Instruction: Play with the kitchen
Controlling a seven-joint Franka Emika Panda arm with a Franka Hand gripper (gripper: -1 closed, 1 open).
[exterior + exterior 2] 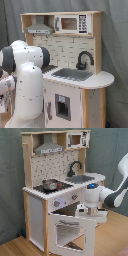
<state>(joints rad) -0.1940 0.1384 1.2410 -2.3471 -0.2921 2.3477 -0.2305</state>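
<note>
Second exterior view: hand (86,212) at kitchen (50,188) oven door top edge; finger state unclear.

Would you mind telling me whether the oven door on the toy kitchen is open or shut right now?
Open. In the second exterior view the oven door is tipped outward from the kitchen, its top edge clear of the front, with the gripper at that edge.

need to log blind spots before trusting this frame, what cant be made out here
- Gripper: in the second exterior view it sits at the oven door, fingers too blurred to read; in the first exterior view the arm hides it.
- Hob: hidden behind the arm in the first exterior view.
- Microwave buttons: too small in both exterior views.
- Arm base: cut off by the second exterior view's right edge.
</note>
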